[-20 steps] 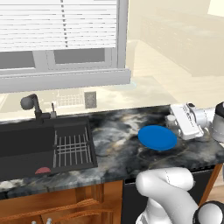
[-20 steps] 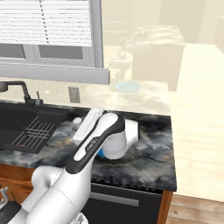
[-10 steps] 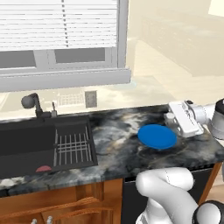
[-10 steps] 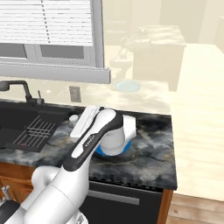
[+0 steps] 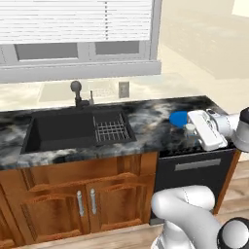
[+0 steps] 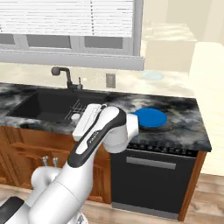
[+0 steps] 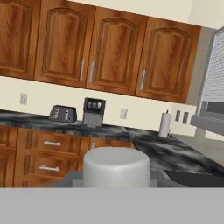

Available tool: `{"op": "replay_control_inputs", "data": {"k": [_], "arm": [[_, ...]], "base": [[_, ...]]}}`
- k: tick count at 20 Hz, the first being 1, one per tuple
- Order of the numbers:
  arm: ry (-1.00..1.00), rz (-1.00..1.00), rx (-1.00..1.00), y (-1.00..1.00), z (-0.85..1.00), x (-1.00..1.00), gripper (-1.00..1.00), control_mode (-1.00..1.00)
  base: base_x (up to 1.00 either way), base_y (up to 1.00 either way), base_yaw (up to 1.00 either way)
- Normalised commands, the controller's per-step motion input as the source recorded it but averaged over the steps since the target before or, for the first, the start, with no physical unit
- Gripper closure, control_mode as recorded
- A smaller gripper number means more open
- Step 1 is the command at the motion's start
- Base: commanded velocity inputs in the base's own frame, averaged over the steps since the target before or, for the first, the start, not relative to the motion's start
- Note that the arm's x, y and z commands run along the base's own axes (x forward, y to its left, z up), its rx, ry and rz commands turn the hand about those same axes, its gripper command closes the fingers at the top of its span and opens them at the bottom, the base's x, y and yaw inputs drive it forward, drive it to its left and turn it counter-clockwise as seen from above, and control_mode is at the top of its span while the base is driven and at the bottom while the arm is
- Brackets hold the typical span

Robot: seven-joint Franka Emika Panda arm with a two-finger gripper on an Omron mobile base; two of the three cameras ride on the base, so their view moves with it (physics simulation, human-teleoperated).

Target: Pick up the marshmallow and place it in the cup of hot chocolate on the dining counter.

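The marshmallow is a stubby white cylinder low in the middle of the hand view, and my gripper is shut on it. In the left base view the marshmallow sticks out of the gripper just in front of the blue plate, above the counter's front edge. The right base view has the gripper holding the marshmallow in the air over the sink's right end, left of the blue plate. The cup of hot chocolate and the dining counter are out of view.
A marbled counter carries a black sink, a wire rack and a faucet. Below are wood cabinets and a black dishwasher. The hand view looks at a far counter with a toaster, a coffee machine and a paper roll.
The whole picture has shifted: the base has backed away from the sink counter, so cabinets and the dishwasher now show. The hand stays shut on the marshmallow and has come off the plate.
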Motion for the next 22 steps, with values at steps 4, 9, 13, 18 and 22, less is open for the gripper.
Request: {"op": "replay_control_inputs", "data": {"k": [4, 9, 13, 18, 22], "arm": [[0.0, 0.0, 0.0, 0.0, 0.0, 0.0, 1.0, 1.0], [0.0, 0.0, 0.0, 0.0, 0.0, 0.0, 1.0, 1.0], [0.0, 0.0, 0.0, 0.0, 0.0, 0.0, 1.0, 1.0], [0.0, 0.0, 0.0, 0.0, 0.0, 0.0, 1.0, 1.0], [0.0, 0.0, 0.0, 0.0, 0.0, 0.0, 1.0, 1.0]], "base": [[-0.55, 1.0, 0.22], [-0.06, 0.99, 0.61], [-0.01, 0.68, 0.87], [0.0, 0.11, 0.99], [0.0, 0.0, 1.0]]}}
